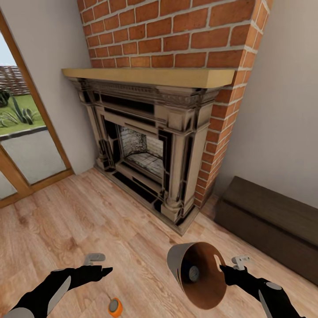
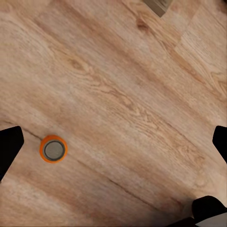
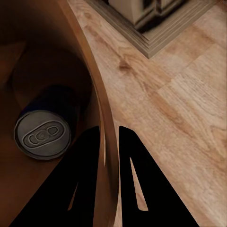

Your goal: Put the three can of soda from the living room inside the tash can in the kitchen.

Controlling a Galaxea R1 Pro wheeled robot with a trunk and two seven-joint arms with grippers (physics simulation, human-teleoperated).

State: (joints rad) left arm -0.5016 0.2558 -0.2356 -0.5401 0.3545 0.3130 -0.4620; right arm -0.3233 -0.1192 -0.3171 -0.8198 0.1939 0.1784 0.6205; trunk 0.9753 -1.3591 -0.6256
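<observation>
Right gripper (image 1: 222, 268): fingers pinched on the rim wall of the tash can (image 1: 176, 260), one finger inside, one outside, seen plainly in the right wrist view (image 3: 108, 156). Bin held off the floor, tipped on its side, mouth toward the camera, brown interior showing, slot handle hole near the gripped rim.

Inside the bin: a blue can of soda (image 3: 45, 130) lying against the inner wall, silvery top with pull-tab facing out. No lettering readable on it.

Left gripper (image 1: 106, 269): fingers spread wide, holding nothing, hovering above the wood plank floor (image 1: 66, 221).

Orange can of soda (image 1: 115, 307) upright on the floor, just beside and below the left gripper; in the left wrist view (image 2: 53, 149) it stands nearer one fingertip. No label legible.

Backdrop: brick fireplace (image 1: 150, 145), wood-framed glass door (image 1: 26, 145), dark low bench (image 1: 269, 225).
</observation>
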